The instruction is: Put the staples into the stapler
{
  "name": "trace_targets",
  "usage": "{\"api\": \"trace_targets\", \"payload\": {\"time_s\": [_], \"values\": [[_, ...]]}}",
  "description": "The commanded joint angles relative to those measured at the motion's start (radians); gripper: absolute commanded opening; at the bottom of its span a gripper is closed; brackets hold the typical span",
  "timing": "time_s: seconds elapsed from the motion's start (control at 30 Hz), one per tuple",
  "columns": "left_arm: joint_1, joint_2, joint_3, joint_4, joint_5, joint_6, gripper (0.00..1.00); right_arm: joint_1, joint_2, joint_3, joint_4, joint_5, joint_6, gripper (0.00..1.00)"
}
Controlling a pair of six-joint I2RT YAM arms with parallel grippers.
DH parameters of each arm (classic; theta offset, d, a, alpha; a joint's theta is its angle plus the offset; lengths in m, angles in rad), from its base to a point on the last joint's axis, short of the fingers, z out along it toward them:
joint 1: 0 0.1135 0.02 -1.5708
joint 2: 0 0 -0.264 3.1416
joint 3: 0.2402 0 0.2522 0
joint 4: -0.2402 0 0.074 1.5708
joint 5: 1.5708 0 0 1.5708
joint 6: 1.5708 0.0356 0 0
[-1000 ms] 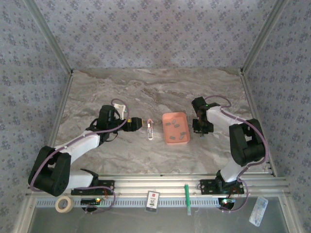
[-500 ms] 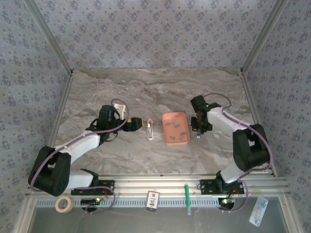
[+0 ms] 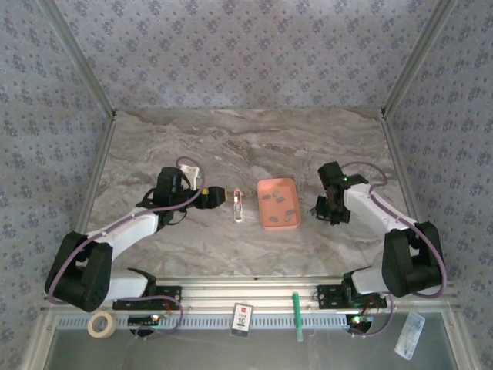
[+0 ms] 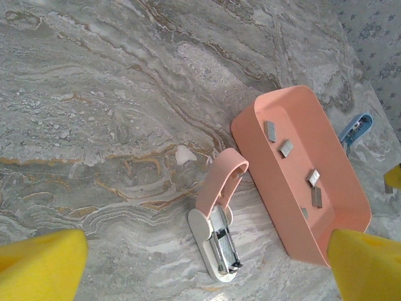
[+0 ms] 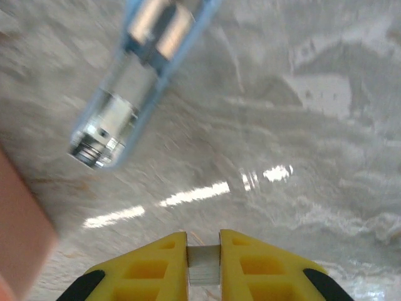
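Left fingers (image 3: 222,198): spread wide and holding nothing, well to the left of the tray (image 4: 276,194), aimed toward it low over the desk (image 4: 94,94).
Pink stapler (image 4: 216,219): lies on the desk just left of the tray with its pink lid swung up off a white base. It sits between the left fingers and the tray.
Staples (image 4: 286,148): several short grey strips lie scattered and apart on the tray floor.
Stapler (image 5: 135,69): the pale-blue shell with its silver rail lies on the desk just right of the tray. The right wrist view is blurred, so I cannot tell whether the rail channel is open to take a strip.
Staple strip (image 5: 203,266): a small whitish bar is pinched upright between the right fingertips, to the right of the tray and near the stapler.
Right fingers (image 5: 203,248): closed on the staple strip, just beyond the tray's right wall, above the desk and apart from the stapler.
Stage: by my reading one strip is picked and the insertion is not yet done.
Risk, grip: the strip is tiny and held only at the tips, so a knock on the shell could twist it or pop it out.
Risk, alignment: the rail is narrow, and a tilted strip would jam or ride on the edge.
Risk, stapler: it lies loose with nothing bracing it, so a push from the strip could slide it against the tray.
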Motion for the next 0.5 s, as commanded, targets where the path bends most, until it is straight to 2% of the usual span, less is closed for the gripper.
{"api": "trace_targets", "payload": {"time_s": [0.0,0.47], "values": [[-0.006,-0.003,0.024,0.007,0.018,0.012,0.98,-0.014,-0.018,-0.028,-0.04,-0.031,0.049,0.18],[-0.008,-0.001,0.024,0.01,0.017,0.011,0.98,-0.054,0.108,-0.049,-0.028,-0.06,0.057,0.2]]}}
